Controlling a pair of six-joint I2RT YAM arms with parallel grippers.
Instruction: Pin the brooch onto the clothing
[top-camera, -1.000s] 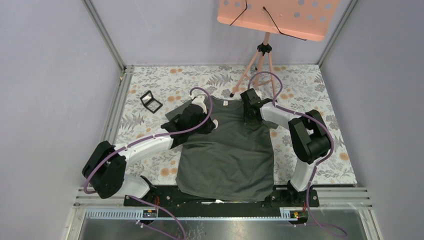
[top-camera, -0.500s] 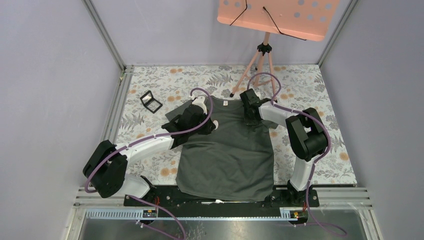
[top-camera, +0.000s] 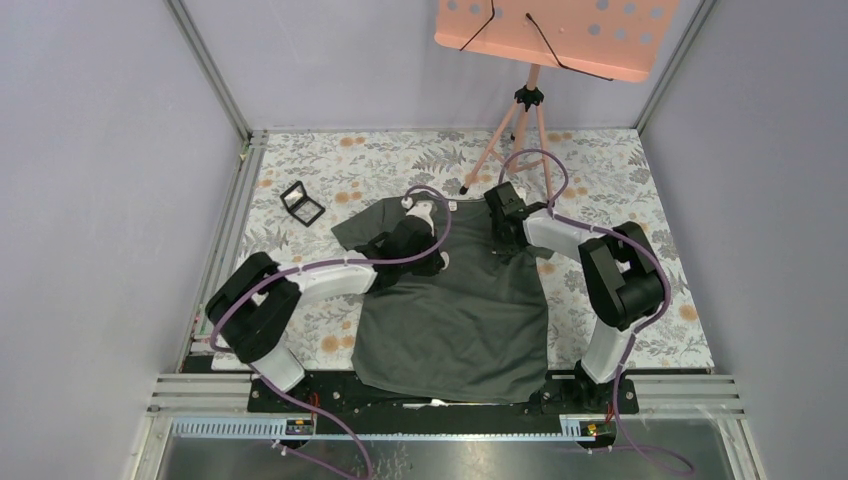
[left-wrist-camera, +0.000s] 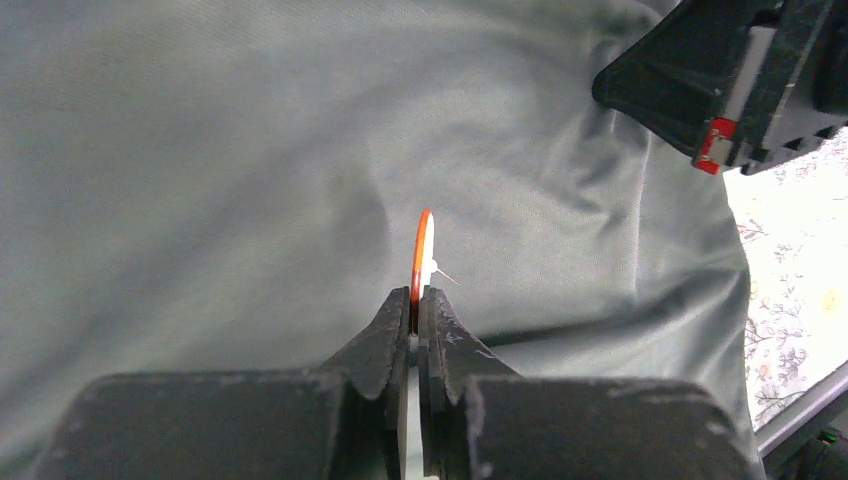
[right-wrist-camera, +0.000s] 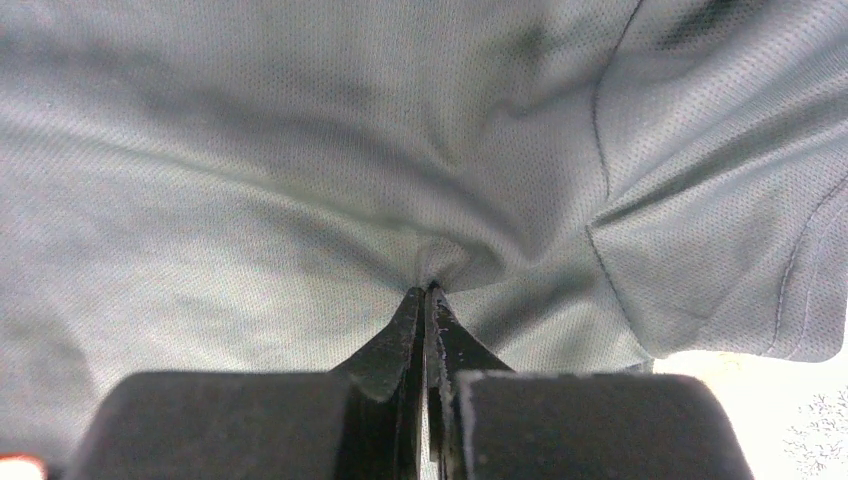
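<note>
Overhead, the left arm (top-camera: 320, 275) shows the brooch (left-wrist-camera: 423, 255) as a white disc at its fingertips; its wrist camera catches it edge-on, clamped in the closed left tool (left-wrist-camera: 415, 305) over the T-shirt (top-camera: 460, 300) spread on the worktop (top-camera: 640, 200). The right tool (right-wrist-camera: 427, 300), tips together, pinches a fold by the sleeve (right-wrist-camera: 720, 270).

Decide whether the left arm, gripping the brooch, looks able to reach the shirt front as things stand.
Probably yes: the left gripper holds the brooch over bare shirt fabric, nothing between; the right gripper pinches cloth off to the side.
</note>
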